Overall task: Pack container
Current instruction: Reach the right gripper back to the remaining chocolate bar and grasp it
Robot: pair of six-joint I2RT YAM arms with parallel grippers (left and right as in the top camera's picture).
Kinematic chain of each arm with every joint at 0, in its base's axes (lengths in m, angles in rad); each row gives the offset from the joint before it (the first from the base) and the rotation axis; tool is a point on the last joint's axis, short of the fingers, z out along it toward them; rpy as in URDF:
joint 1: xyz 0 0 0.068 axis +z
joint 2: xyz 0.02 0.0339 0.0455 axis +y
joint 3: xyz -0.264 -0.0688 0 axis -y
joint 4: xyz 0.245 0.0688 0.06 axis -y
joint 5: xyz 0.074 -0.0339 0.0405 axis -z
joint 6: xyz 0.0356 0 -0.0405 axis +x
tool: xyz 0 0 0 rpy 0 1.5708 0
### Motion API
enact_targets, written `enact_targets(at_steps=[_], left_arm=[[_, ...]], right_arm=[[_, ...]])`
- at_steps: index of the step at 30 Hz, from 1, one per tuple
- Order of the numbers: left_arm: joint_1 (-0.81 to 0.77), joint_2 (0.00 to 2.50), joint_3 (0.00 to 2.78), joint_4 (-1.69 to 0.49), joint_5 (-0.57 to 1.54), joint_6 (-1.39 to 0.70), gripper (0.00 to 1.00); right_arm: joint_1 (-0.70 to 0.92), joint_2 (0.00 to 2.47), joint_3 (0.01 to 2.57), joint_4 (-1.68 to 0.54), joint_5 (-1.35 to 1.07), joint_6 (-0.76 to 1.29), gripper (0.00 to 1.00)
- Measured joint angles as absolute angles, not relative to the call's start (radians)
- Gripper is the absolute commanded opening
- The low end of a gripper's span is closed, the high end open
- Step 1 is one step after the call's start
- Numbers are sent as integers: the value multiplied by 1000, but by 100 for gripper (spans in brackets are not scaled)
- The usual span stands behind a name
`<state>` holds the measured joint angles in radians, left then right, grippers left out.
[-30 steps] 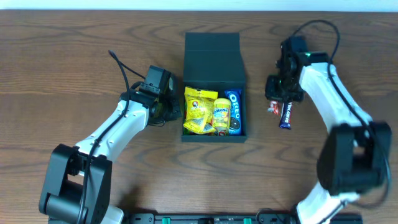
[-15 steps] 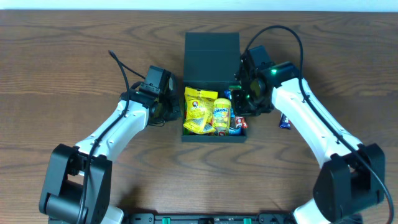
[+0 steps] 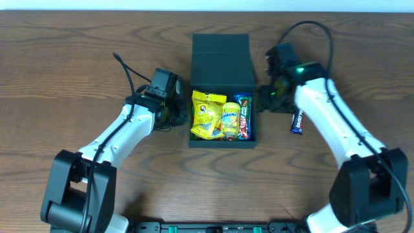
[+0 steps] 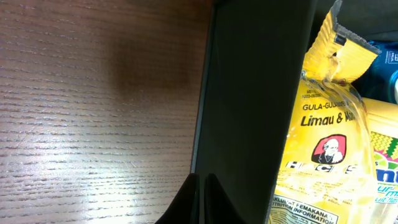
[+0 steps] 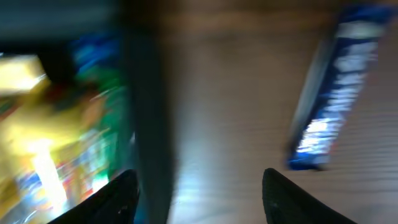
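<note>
The container [image 3: 221, 57], a dark teal box with its flap lid folded back, stands mid-table. Inside lie a yellow candy packet [image 3: 207, 115], a yellow Mentos jar [image 3: 230, 119] and a red-and-green snack bar [image 3: 244, 116]. My left gripper [image 3: 181, 116] is shut and empty, its tips [image 4: 202, 194] at the container's left wall [image 4: 249, 93], with the yellow packet [image 4: 329, 137] behind it. My right gripper [image 3: 266, 102] is open and empty just outside the container's right wall [image 5: 148, 118]; its view is blurred, with fingers [image 5: 124, 193] spread wide over the container's edge and the wood.
A blue snack bar [image 3: 297, 121] lies on the wooden table right of the container, seen blurred in the right wrist view [image 5: 336, 93]. Black cables trail from both arms.
My right gripper carried a red snack from the table's right side into the container, opened, and drew back outside its right wall. The left arm has not moved.
</note>
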<state>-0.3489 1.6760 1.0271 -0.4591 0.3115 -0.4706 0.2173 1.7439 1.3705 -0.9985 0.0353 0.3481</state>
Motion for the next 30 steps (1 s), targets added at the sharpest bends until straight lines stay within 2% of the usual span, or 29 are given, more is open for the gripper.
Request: enact_targets(at_steps=[6,14,20,24,30], left_arm=[[-349,1676,1027,-459,311,-471,6],[-349,1676,1027,-459,311,-471,6],[-349,1676,1027,-461,311,-471,6],[-349,1676,1027,-463,311,-471,6],[-349,1676,1027,-464,311,-471,6]], right_arm=[[14,1775,1347,-938,41,295,59],[-43,1909,1334,-895,19,246,53],[-43,1998,1333,-890,15,234,37],[-43,2006,1332,-879,14,227,17],[-43,2005,1332,-876,14,229,11]])
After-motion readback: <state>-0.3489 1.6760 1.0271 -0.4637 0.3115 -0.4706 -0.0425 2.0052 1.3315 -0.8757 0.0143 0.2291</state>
